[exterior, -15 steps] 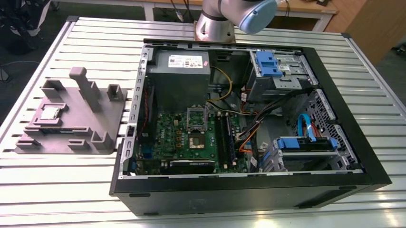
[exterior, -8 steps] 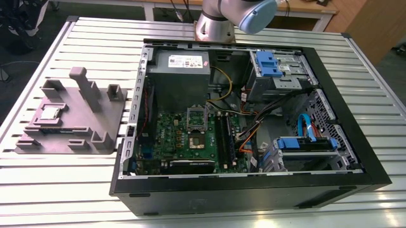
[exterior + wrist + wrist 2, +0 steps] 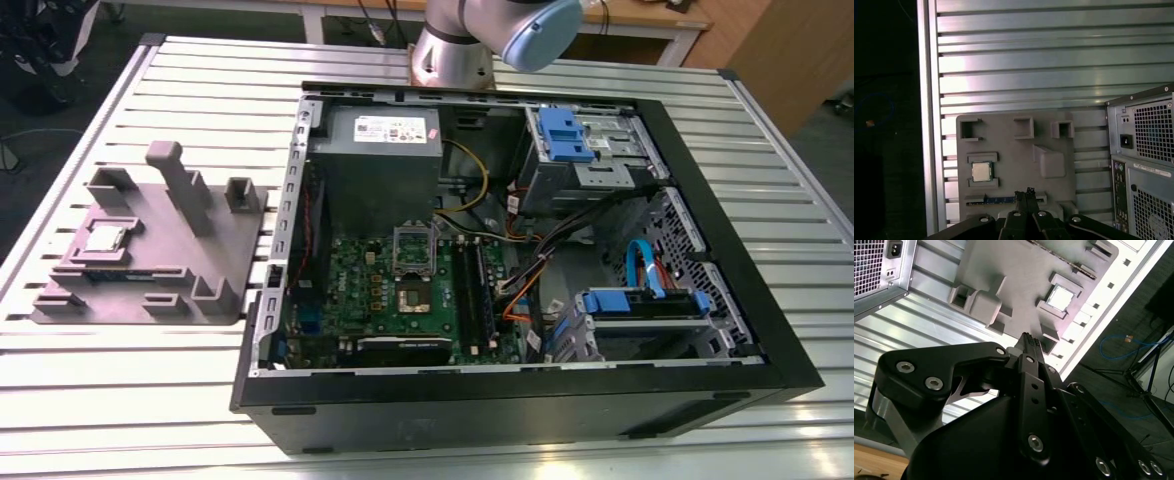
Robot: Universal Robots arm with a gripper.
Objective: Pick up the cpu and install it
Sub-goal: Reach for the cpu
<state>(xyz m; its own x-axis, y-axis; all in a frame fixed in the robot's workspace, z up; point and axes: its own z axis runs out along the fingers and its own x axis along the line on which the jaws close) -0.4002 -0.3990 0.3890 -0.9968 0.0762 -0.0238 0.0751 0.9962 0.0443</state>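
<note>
**Closed fingers near the tray, chip not yet gripped**

The cpu (image 3: 107, 238) lies flat in its square pocket on the gray tray (image 3: 240, 245). In the exterior view the tray rests on the slatted table (image 3: 134, 400) at nine o'clock from the open computer case (image 3: 534, 410), and the chip is on the tray's nine o'clock side. The socket (image 3: 414, 292) sits well apart from it, near the middle of the case floor.

In both wrist views the gripper (image 3: 1026, 192) hangs above the tray's edge with its two fingertips pressed together and nothing between them. It is near the chip but not over it, and touches nothing.

The step in hand looks like the reach for the chip. To do it well, I would judge these points matter:

- The fingers have to spread wider than the chip before they go down. Pressed together they could only knock it.
- The tips should be centred on the chip and squared to its sides, so the pads meet two opposite edges evenly.
- The descent should be straight and slow, because low pocket walls stand close around the chip and could catch a fingertip.
- The squeeze should be light. The chip is thin and stiff, and it could tilt or pop out if pinched off-centre.
</note>
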